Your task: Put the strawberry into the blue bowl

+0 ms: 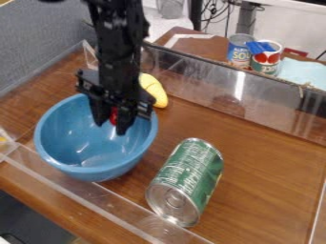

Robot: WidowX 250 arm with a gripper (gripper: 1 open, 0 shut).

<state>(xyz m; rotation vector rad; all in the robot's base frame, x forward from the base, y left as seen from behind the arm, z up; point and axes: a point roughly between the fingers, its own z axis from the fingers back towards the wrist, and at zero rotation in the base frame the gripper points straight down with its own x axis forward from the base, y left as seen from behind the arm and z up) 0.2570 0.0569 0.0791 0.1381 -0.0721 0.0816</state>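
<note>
The claw (pixel 118 118) points straight down over the blue bowl (pixel 79 145), its tips just inside the far rim, clenched on the strawberry (pixel 121 115) — a small red shape visible between the jaws. The bowl sits near the tabletop's (pixel 261 181) left front corner. A green can (pixel 186 178) lies on its side toward the front edge — a yellow-green fruit (pixel 154 91) rests behind the bowl.

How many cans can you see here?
3. A green can lies on its side on the table right of the blue bowl. Two more cans stand upright behind the clear barrier at the back right. Others may be hidden.
</note>
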